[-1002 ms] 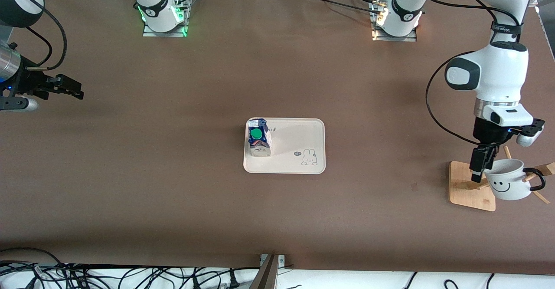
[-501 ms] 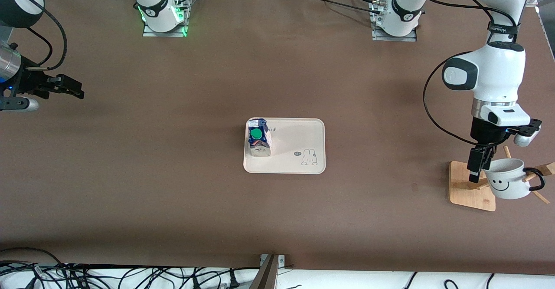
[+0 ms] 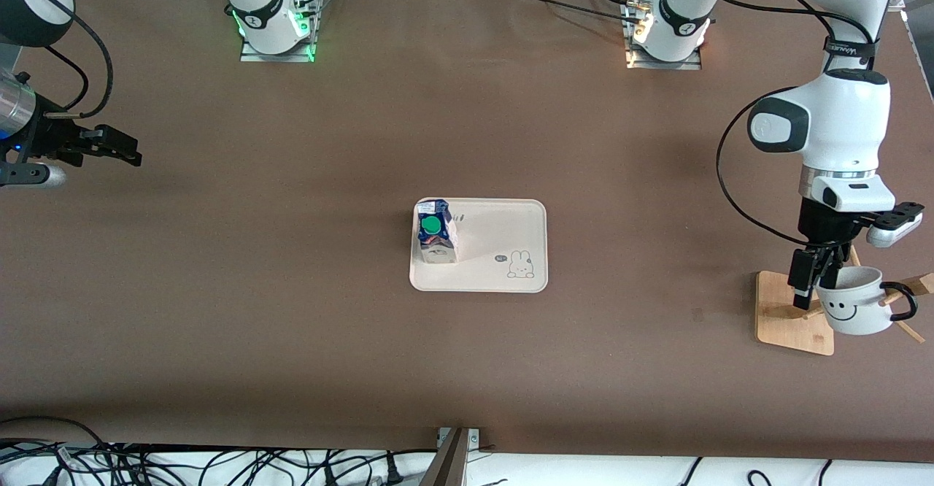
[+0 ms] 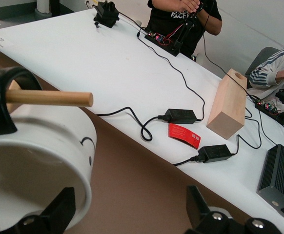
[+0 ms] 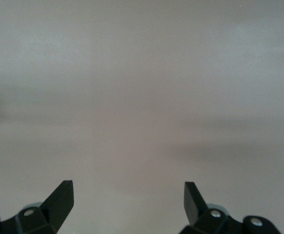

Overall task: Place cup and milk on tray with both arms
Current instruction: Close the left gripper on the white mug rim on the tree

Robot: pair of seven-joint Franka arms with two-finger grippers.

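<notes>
The white cup (image 3: 855, 309) with a smiley face hangs by its black handle on a wooden peg (image 4: 49, 97) of the rack, at the left arm's end of the table. My left gripper (image 3: 813, 284) is open at its rim. In the left wrist view one finger (image 4: 59, 210) is inside the cup (image 4: 39, 161) and the other stands outside it. The blue and white milk (image 3: 435, 235) with a green cap stands on the cream tray (image 3: 503, 234) at the table's middle. My right gripper (image 3: 120, 152) waits open and empty, also shown in its wrist view (image 5: 127, 200).
The square wooden rack base (image 3: 788, 318) with slanted pegs stands under the cup near the table's edge. A rabbit drawing (image 3: 519, 265) marks the tray's bare part. Cables lie along the table edge nearest the camera (image 3: 219, 464).
My left gripper has shifted slightly sideways and back and turned a little at the cup's rim. The cup stays on the rack. The right arm, milk and tray have not moved.
</notes>
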